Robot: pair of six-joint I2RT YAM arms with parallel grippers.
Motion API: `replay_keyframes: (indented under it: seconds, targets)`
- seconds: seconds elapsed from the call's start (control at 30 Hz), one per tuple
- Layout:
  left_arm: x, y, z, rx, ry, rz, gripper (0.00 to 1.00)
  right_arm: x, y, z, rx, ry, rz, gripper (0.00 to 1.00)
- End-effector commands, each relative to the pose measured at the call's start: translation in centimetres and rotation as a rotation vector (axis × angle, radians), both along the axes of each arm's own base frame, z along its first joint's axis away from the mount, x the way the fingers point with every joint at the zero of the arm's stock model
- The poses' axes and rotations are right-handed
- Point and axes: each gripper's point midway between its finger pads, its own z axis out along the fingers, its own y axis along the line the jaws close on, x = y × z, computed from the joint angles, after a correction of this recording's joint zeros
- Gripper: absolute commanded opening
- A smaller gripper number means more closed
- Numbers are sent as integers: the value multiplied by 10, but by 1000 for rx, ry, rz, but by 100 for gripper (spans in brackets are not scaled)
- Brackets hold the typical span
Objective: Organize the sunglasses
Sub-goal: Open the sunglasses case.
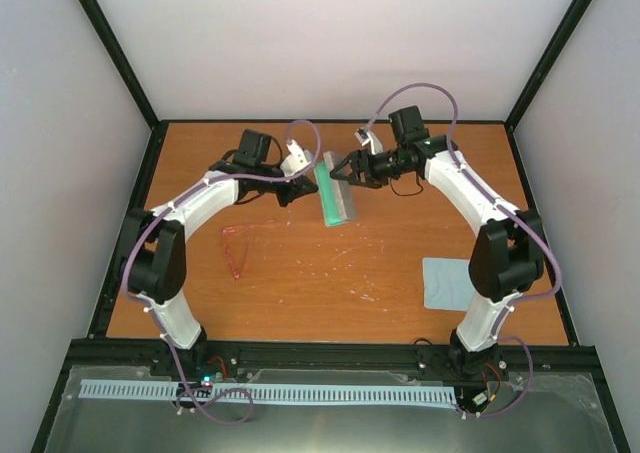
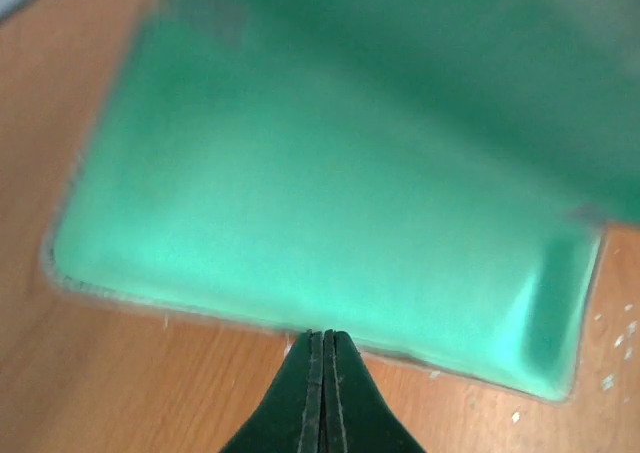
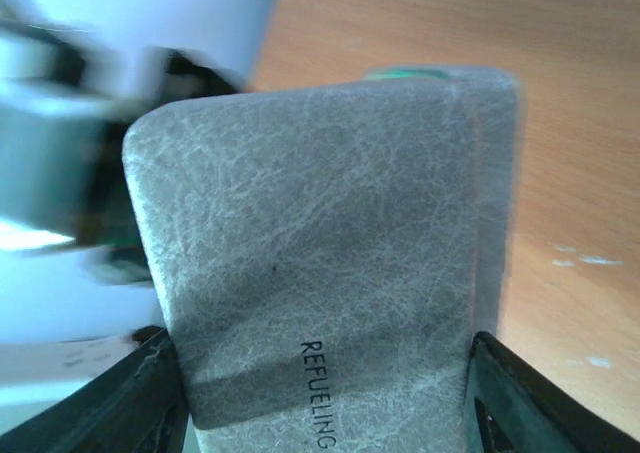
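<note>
The sunglasses (image 1: 237, 248), thin red-pink frame, lie on the table left of centre, apart from both grippers. The grey case (image 1: 335, 188) with green lining is held open in the air at the back centre. My left gripper (image 1: 292, 188) is shut, and its fingertips (image 2: 322, 337) touch the near rim of the green-lined half (image 2: 320, 173). My right gripper (image 1: 345, 168) straddles the grey lid (image 3: 310, 243). One finger (image 3: 160, 393) lies against one side edge of the lid and the other finger (image 3: 500, 393) against the opposite edge, gripping it across its width.
A light blue square cloth (image 1: 447, 283) lies at the right, near the right arm's base. Black frame posts and pale walls ring the wooden table (image 1: 330, 293). Small white specks dot the table near the case.
</note>
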Motion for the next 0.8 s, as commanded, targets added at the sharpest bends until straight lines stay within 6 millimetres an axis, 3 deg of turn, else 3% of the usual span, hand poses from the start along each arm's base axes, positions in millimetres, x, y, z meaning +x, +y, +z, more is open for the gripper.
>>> replay_keyframes:
  seconds: [0.0, 0.17, 0.23, 0.3, 0.33, 0.47, 0.77]
  targets:
    - [5, 10, -47, 124, 33, 40, 1, -32, 13, 91, 182, -178, 141, 3]
    - [12, 17, -34, 114, 5, 79, 3, -22, 3, 69, 114, -157, 110, 3]
    - [19, 26, -17, 91, -27, 128, 20, -19, -1, 54, 83, -139, 119, 3]
    - [23, 40, 0, 66, -56, 178, 45, -17, -6, 31, 38, -105, 141, 3]
    - [24, 49, 5, 61, -71, 203, 49, -20, -9, 17, 9, -68, 162, 3]
    - [22, 71, 14, 87, -127, 221, 48, -22, -11, -26, -59, 24, 233, 3]
    - [-8, 55, 2, 115, -329, -113, 51, -41, 1, -7, 105, 45, 319, 3]
